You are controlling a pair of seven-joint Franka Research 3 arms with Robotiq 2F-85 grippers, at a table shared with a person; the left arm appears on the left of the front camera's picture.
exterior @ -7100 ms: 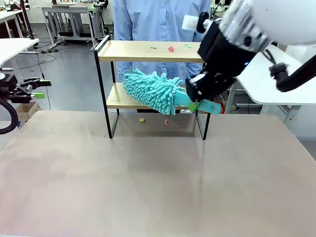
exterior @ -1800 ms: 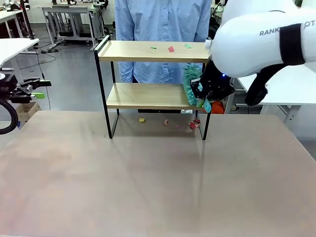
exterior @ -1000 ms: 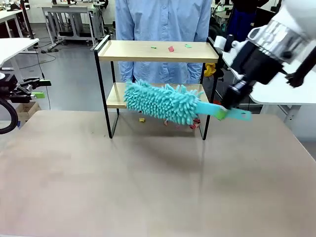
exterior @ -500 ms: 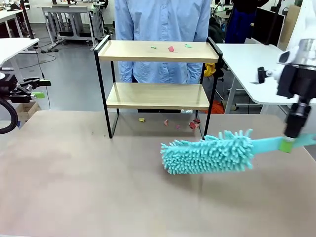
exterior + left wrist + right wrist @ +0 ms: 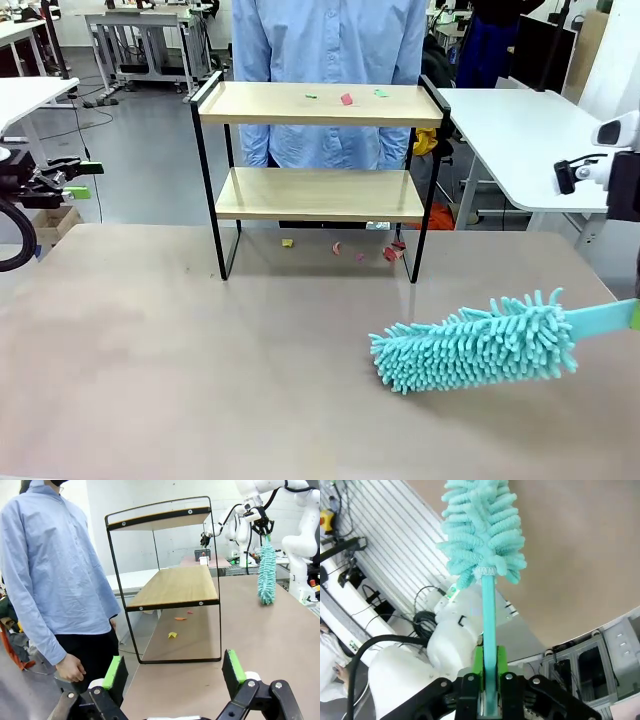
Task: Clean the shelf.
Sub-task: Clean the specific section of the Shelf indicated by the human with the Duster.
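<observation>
teal microfibre duster (image 5: pixel 475 345) clenched by its handle in right fingers (image 5: pixel 478 662), low over tabletop (image 5: pixel 200 350), well apart from shelf (image 5: pixel 318 195) at far middle. left fingers (image 5: pixel 114 672) spread, idle. likely half done: lower board bare, top-board scraps (image 5: pixel 346 98) left, litter (image 5: pixel 337 248) on tabletop beneath.

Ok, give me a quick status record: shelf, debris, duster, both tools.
shelf: upright on table
top board: three top scraps, red and green
lower board: looks bare
table scraps: a few, under the shelf
duster: low over table, right of shelf, clear of it
right tool: shut on duster handle
left tool: open, empty
person: standing behind shelf
</observation>
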